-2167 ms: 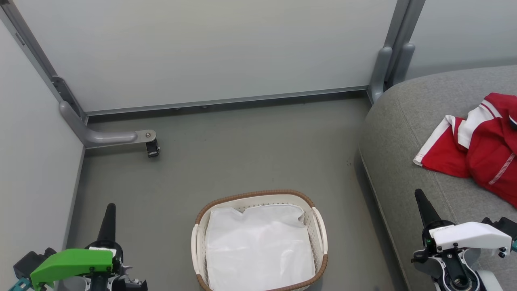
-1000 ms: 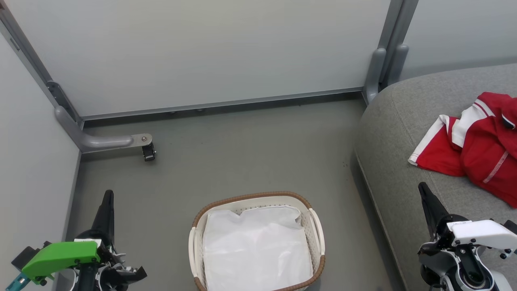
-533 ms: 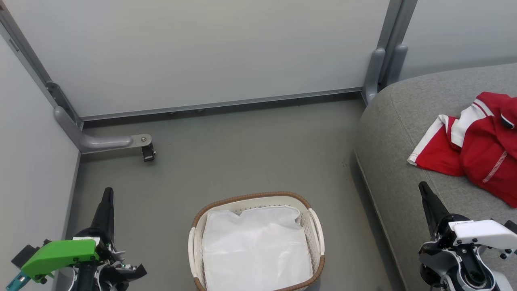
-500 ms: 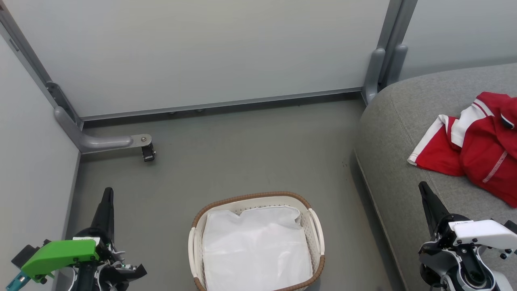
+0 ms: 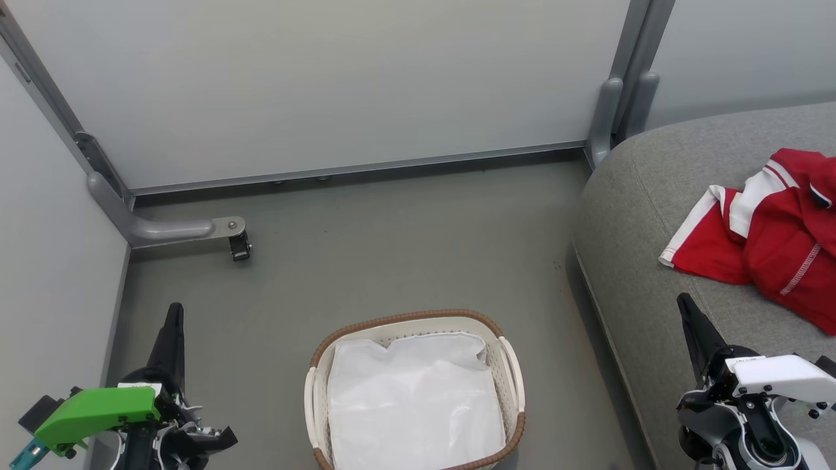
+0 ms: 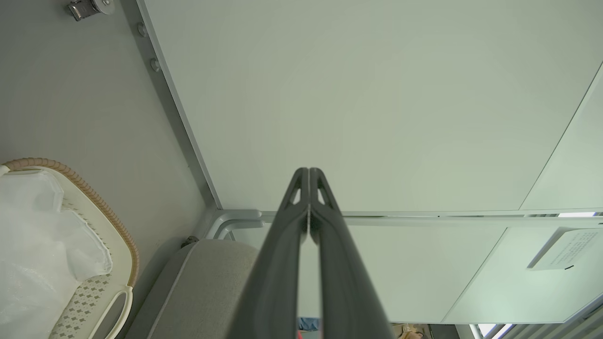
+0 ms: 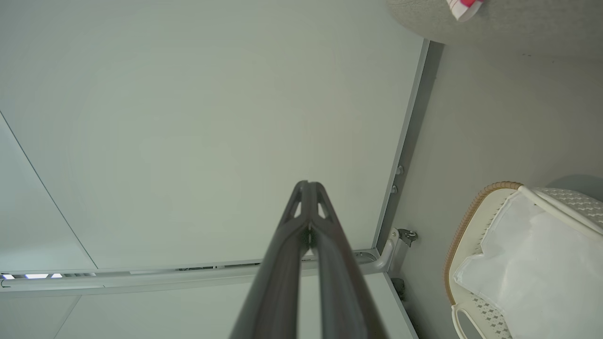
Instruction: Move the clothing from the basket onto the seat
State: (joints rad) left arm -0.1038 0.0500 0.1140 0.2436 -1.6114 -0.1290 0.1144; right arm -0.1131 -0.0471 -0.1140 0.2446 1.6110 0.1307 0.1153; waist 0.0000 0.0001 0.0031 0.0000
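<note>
Clothing [image 5: 780, 258], red, white-banded, crumpled on seat [image 5: 637, 209], left end effector [image 6: 308, 172] closed, right end effector [image 7: 308, 184] closed

The clothing [image 5: 777, 254] lies on the seat [image 5: 640, 209]; the basket [image 5: 406, 318] holds a white sheet [image 5: 418, 405].
We see the red cloth with white bands bunched up at the right. The basket stands on the grey floor [image 5: 392, 248], well apart from the seat. Our left gripper [image 5: 174, 320] is low at the left over the floor, our right gripper [image 5: 687, 310] low at the right over the seat, each like one dark spike pointing up.
</note>
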